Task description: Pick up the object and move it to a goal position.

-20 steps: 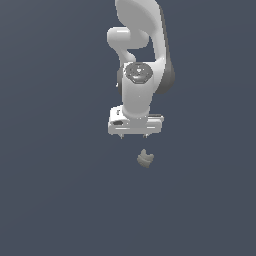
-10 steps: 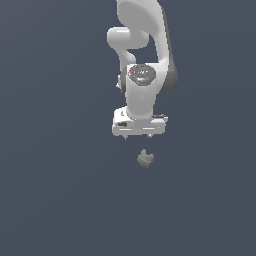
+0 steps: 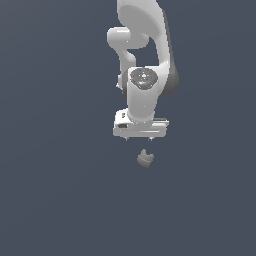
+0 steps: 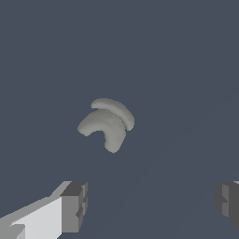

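I see the object [image 3: 145, 159] lying on the dark counter [image 3: 55, 190], just below the gripper [image 3: 140, 140] in the exterior view, not touching it. My gripper's fingers [image 4: 74, 206] are spread wide, holding nothing.

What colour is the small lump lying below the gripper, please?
Dull grey-beige; the lump shows best in the wrist view.

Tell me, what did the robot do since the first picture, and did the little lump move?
The arm turned its wrist a bit and the white gripper shifted slightly toward the exterior view's right, ending almost above the grey-beige lump. It took hold of nothing: the wrist view shows the fingers wide apart, with the lump clear of them. The lump stayed where it was on the dark floor.
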Robot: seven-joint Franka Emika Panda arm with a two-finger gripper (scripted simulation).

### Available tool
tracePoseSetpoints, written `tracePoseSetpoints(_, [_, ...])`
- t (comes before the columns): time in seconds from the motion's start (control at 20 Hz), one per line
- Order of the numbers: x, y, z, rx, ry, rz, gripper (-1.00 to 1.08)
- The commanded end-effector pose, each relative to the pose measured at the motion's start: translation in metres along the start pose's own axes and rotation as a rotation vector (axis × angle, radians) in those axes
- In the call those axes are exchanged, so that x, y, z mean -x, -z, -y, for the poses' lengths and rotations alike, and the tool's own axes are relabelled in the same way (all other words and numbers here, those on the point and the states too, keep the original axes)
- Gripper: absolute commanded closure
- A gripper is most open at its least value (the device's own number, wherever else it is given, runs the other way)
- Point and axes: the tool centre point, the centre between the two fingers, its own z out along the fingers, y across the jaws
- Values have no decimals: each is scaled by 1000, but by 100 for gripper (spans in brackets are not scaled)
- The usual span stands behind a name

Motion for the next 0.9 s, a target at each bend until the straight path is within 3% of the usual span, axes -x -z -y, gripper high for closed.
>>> tracePoseSetpoints(0.0, [-3, -3, 2, 0, -34, -1, -92])
tracePoseSetpoints(0.85, [-32, -41, 25, 8, -409, -21, -92])
